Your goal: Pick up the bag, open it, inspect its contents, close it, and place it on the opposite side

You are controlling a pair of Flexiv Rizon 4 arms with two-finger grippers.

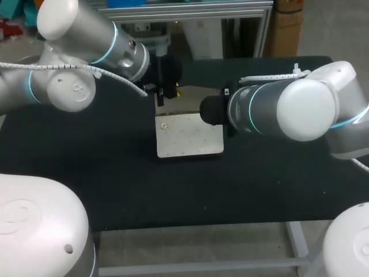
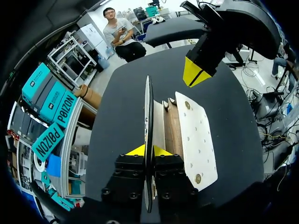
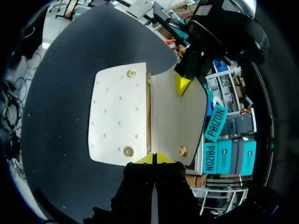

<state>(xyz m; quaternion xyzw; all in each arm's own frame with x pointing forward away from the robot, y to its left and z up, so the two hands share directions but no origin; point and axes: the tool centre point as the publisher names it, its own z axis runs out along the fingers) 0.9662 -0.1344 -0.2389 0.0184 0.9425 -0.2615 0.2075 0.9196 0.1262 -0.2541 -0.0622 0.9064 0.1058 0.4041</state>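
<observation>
Left gripper [image 2: 148, 151] is clamped on the flap [image 2: 148, 107], and the flap runs edge-on between its fingers and straight out ahead of them, standing upright off the bag [image 1: 190, 138]. The bag itself lies flat on the table [image 1: 86, 167], just beside and below that gripper, with its pale dotted front facing up and its mouth exposed at the hinge.

On handling: the flap stands straight with no sag, so it reads as a fairly stiff sheet, thin and light. The smooth finish looks as if it could slide out of a weak pinch. The free edge, where the left gripper has it, seems the right place to hold, since it gives the most leverage for swinging the flap open or shut. The brass snaps [image 3: 127, 151] are best avoided, as hard round metal gives fingertips little to bite on. The body looks slim and light enough to shift on the cloth when the flap is pulled, so a steadying hold near the hinge would help.

Over to the right gripper [image 3: 153, 158]: it sits at the bag's side edge, right at the hinge line, with the front panel to one side ahead of it and the open flap to the other. Its tips look pinched together, with nothing visibly caught between them.
</observation>
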